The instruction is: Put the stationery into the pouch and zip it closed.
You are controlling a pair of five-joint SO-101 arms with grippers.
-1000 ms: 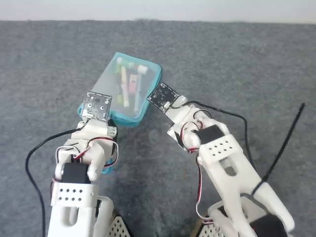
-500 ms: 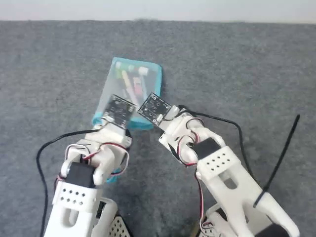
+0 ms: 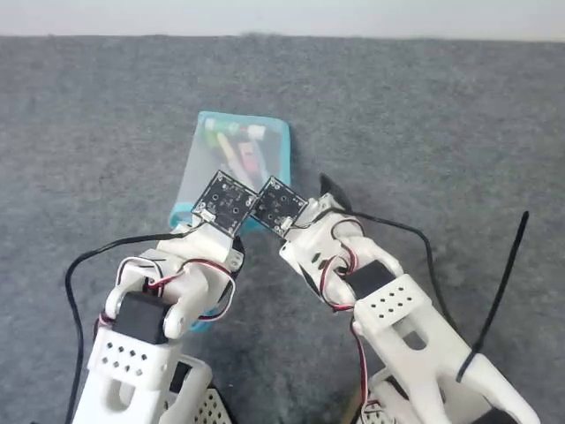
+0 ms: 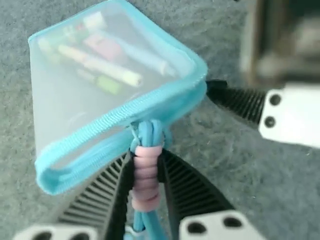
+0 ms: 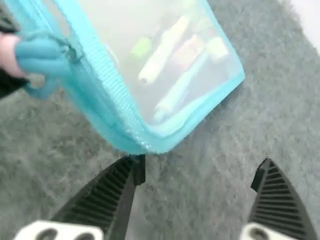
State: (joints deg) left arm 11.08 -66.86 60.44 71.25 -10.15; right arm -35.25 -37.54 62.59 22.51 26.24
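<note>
The left claw pinches the zip pull of the pouch on the bench; the right claw gapes at its corner, so tugging could drag the pouch instead of zipping

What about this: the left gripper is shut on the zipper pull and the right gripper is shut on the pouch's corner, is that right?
Not quite. The left gripper is shut on the zipper pull, but the right gripper is open, not shut: the right wrist view shows its fingers wide apart, with the corner of the pouch close to one fingertip.
</note>
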